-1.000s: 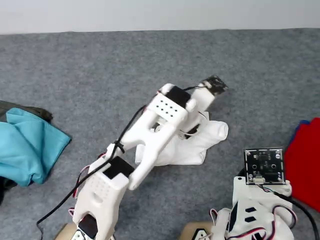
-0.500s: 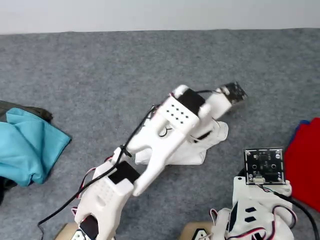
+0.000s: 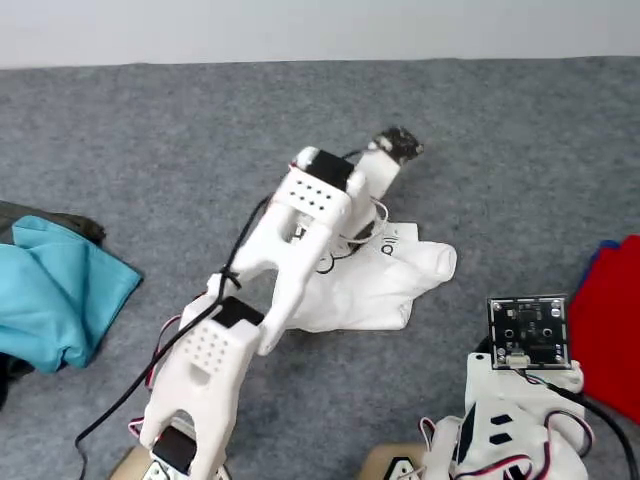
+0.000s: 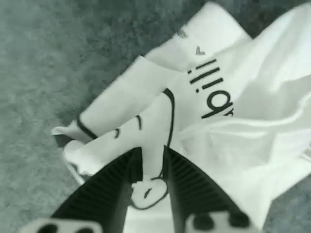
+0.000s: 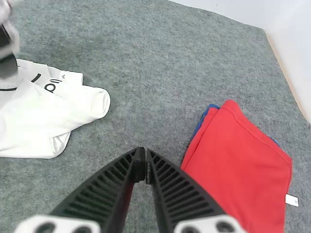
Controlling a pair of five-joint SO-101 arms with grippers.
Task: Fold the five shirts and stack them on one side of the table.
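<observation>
Room: we see a grey, felt-like tabletop (image 3: 200, 140) with a plain pale wall (image 3: 300, 30) along its far edge.
White shirt: the white shirt (image 3: 385, 285) lies rumpled near the middle of the tabletop, print side up and not yet folded flat.
Left gripper: the left gripper (image 4: 151, 158) has its jaws slightly open over the white shirt, just beside the dark lettering.
Right gripper: the right gripper (image 5: 141, 156) hangs over bare tabletop between the white shirt and the red shirt (image 5: 238, 150), its jaws closed on nothing.
Other shirts: the red shirt lies folded at the right-hand edge on a blue shirt (image 5: 206, 114) whose rim peeks out. A teal shirt (image 3: 55, 290) sits bunched at the left-hand edge over something dark.
Risk, grip: we may get only a thin pinch. A quick pull could slip the fold out of the jaws.
Risk, drag: nothing pins the far side of the white shirt, so a pull may haul the whole garment along instead of folding it.
Risk, tangle: the layers are bunched, so we might lift two at once and crease the fold crooked.
Surface: the nap looks rough, and we expect cloth to catch on it rather than slide.
Room, rest: no person or other clutter lies near the shirts.
</observation>
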